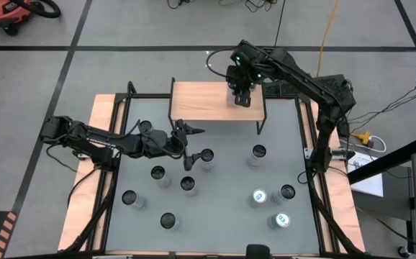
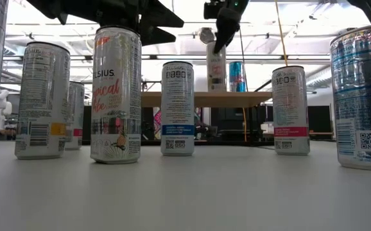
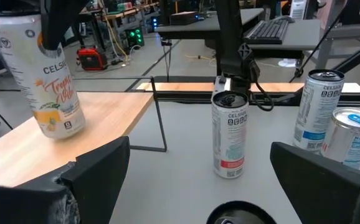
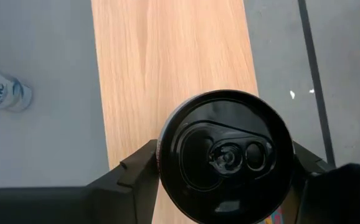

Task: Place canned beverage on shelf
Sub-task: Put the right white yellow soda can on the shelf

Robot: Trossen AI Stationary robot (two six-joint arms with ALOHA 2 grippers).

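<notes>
A white can with an orange and yellow print (image 3: 50, 78) stands upright on the light wood shelf (image 1: 201, 101), near its right end. It also shows in the low view (image 2: 216, 67). My right gripper (image 1: 242, 92) hangs over the shelf, opening around this can, whose black lid (image 4: 227, 155) fills the right wrist view. My left gripper (image 1: 192, 144) hovers wide open and empty over the grey table, just above a standing can (image 1: 206, 158), with its fingers (image 3: 99, 171) pointing toward the table's right edge. My right gripper has the can's top end (image 4: 166, 149) between its two fingers (image 4: 133, 168), one on each side just under the lid. The fingers come from above, pointing down. The can stays upright, its base (image 3: 60, 132) on the shelf's plank.
Several more upright cans stand on the grey table, among them one at mid-right (image 1: 258, 152), two with white tops near the right front (image 1: 260, 196), and a group at the left front (image 1: 157, 173). The shelf's left half (image 1: 190, 97) is bare wood.
</notes>
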